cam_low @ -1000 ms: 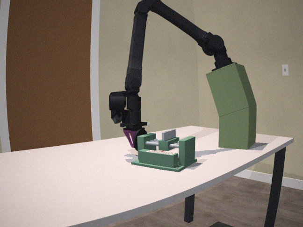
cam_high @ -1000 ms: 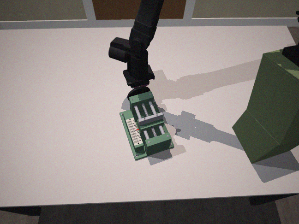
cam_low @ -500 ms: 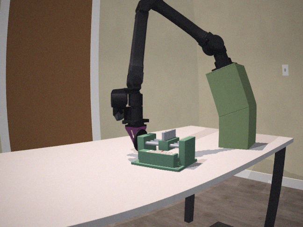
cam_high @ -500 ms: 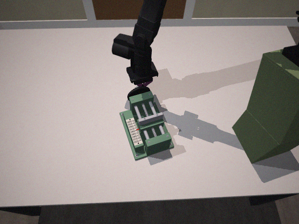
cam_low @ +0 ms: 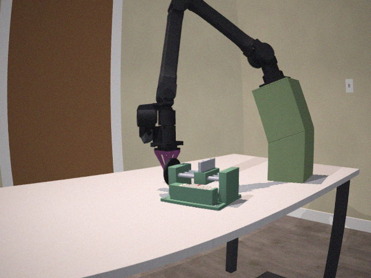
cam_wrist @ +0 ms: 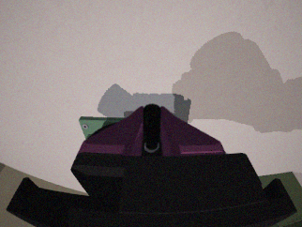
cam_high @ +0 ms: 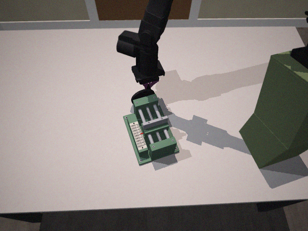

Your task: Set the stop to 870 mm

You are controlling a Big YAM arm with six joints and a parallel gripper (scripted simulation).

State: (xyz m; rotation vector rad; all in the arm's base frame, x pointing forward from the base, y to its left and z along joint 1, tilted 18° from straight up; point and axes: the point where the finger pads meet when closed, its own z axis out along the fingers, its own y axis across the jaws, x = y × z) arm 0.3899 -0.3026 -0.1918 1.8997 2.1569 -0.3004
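Looks like the claw point(cam_high: 148, 88) point(cam_low: 165, 170) point(cam_wrist: 152, 112) is nearly closed, pinching the black handwheel point(cam_high: 136, 95) point(cam_low: 166, 177) right below it, at the green rig's point(cam_high: 162, 149) point(cam_low: 191, 195) end.

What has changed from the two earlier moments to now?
The gripper rose and shifted a little right in the exterior view, its fingers now shut on the handle of the handwheel. No release shows. The stop and red pointer look unmoved.
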